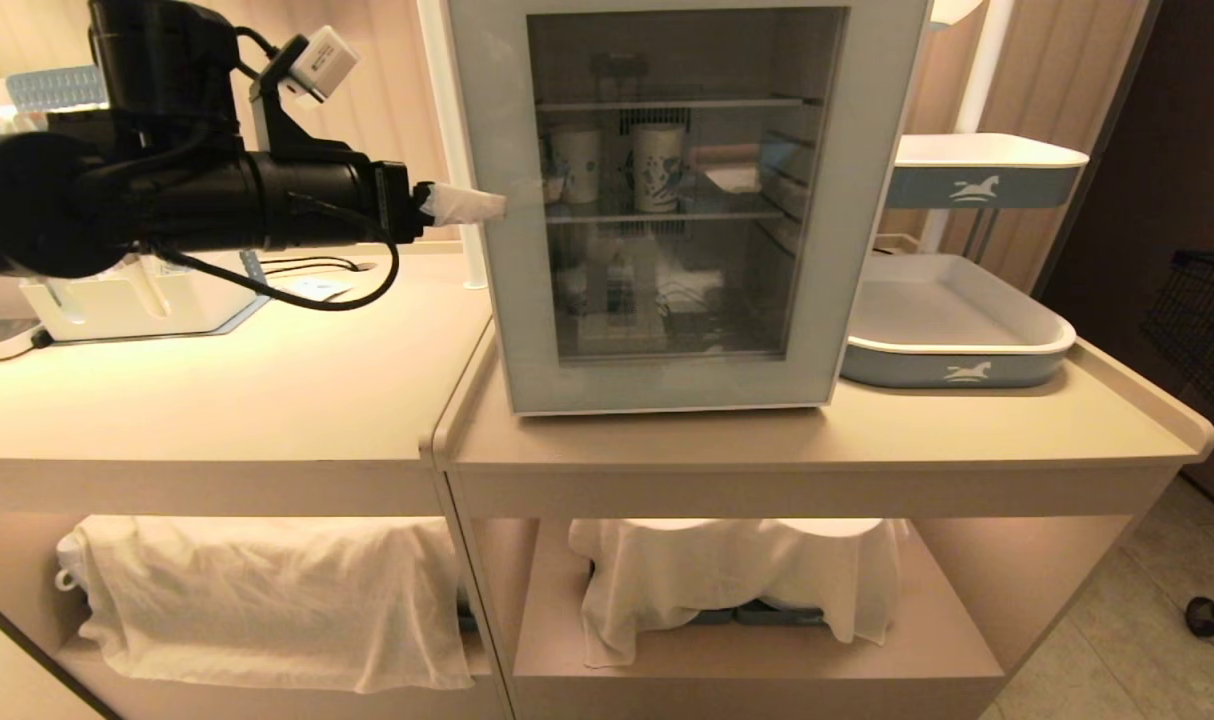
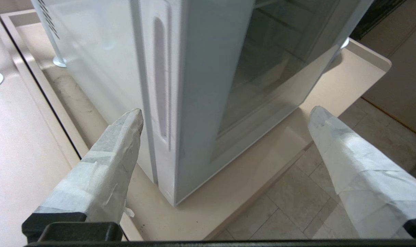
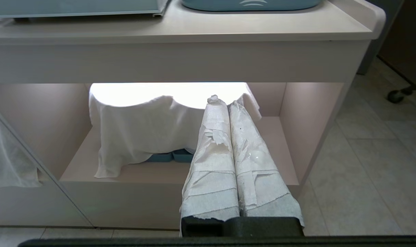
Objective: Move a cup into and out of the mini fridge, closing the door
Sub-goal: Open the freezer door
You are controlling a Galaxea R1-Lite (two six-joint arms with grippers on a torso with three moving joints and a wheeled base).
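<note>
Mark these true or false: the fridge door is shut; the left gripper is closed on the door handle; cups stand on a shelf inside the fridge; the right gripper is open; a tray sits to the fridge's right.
1. The door of the mini fridge is shut. True.
2. The left gripper is closed on the handle. False: it is open, straddling the door's left edge.
3. Cups stand on a shelf inside. True; the cup is among them.
4. The right gripper is open. False: it is shut, low before the counter.
5. A tray sits to the fridge's right. True.
</note>
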